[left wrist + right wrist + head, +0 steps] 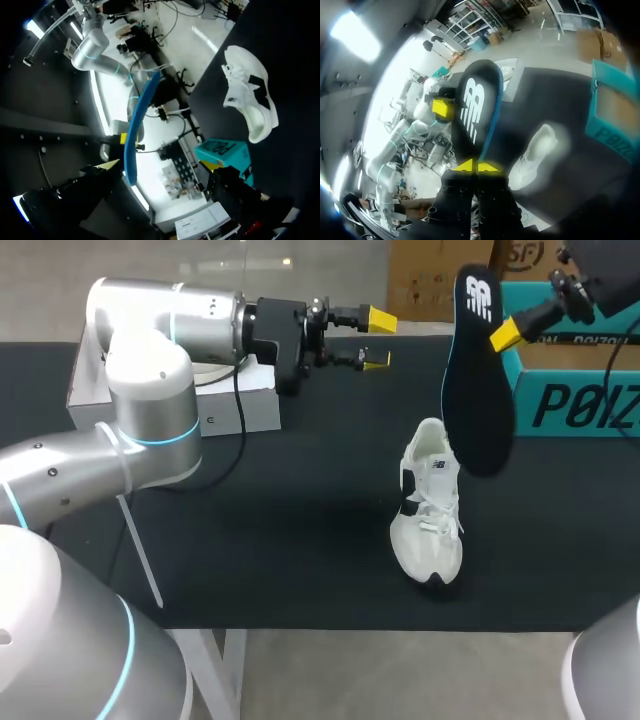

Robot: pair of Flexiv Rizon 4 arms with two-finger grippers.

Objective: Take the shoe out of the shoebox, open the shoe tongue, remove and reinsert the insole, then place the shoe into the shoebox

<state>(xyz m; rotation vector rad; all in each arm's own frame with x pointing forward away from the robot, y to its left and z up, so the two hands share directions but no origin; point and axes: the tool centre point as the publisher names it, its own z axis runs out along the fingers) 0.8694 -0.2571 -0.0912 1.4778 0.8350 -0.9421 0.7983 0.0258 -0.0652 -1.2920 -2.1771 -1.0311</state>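
The left arm [170, 315] stretches level toward the middle, its jaws spread apart. The right arm [592, 282] is held high, its jaws pinched on the insole [478, 390].

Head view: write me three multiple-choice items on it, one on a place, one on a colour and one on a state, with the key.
1. Where is the shoe?
A in the shoebox
B on the black table
C in the left jaws

2. What colour is the broad face of the insole?
A black
B red
C yellow

3. How do the left jaws stand?
A shut on the shoe
B shut on the insole
C open and empty

Key:
1 B, the shoe stands upright on the table's black top.
2 A, the face is black with a white logo.
3 C, their yellow tips stand apart with nothing between them.
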